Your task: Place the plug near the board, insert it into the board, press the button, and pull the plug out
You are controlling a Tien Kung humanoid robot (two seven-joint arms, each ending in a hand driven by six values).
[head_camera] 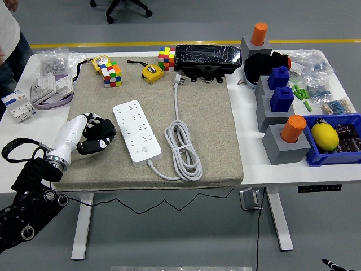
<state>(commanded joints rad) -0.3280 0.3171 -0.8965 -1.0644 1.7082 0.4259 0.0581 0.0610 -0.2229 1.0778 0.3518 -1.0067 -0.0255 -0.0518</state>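
A white power strip (pixel 135 132) lies on the beige mat (pixel 208 118), its button end toward me. Its grey-white cord (pixel 183 148) coils to the right and runs up to the plug (pixel 177 81), which lies loose on the mat near the far edge. My left hand (pixel 97 135), black fingers on a white forearm, rests on the mat just left of the strip. It does not touch the strip; its fingers are curled and hold a black charger. My right arm is out of sight.
Rubik's cubes (pixel 111 74) (pixel 166 58), two tape measures (pixel 152 73) and a black wrapped box (pixel 207 57) line the mat's far edge. Grey blocks with orange and blue pegs (pixel 285 121) and a blue bin (pixel 335 141) stand right. A person (pixel 10 31) stands far left.
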